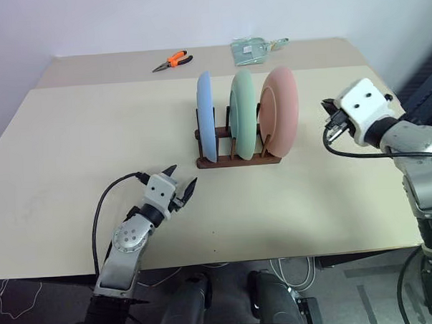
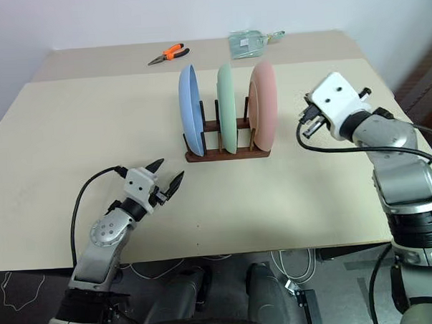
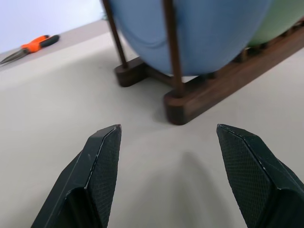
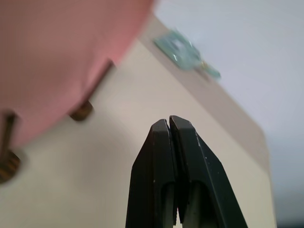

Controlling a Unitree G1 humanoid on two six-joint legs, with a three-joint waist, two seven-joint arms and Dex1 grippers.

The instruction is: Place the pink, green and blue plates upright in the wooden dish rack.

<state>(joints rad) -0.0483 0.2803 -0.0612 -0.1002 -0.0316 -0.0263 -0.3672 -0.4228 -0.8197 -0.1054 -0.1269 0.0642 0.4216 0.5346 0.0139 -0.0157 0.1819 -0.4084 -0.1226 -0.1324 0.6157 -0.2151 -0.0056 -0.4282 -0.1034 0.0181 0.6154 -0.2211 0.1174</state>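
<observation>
The blue plate [image 1: 205, 116], green plate [image 1: 243, 112] and pink plate [image 1: 280, 109] stand upright in the wooden dish rack [image 1: 239, 159] on the tabletop [image 1: 72, 147]. The left gripper [image 1: 181, 183] rests near the rack's front, jaws open and empty. The right gripper [image 4: 169, 124] hangs beside the pink plate, jaws closed on nothing.

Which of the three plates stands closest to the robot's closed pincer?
The pink plate. It stands at the end of the wooden dish rack nearest the closed right pincer; the green plate is in the middle, the blue plate farthest.
</observation>
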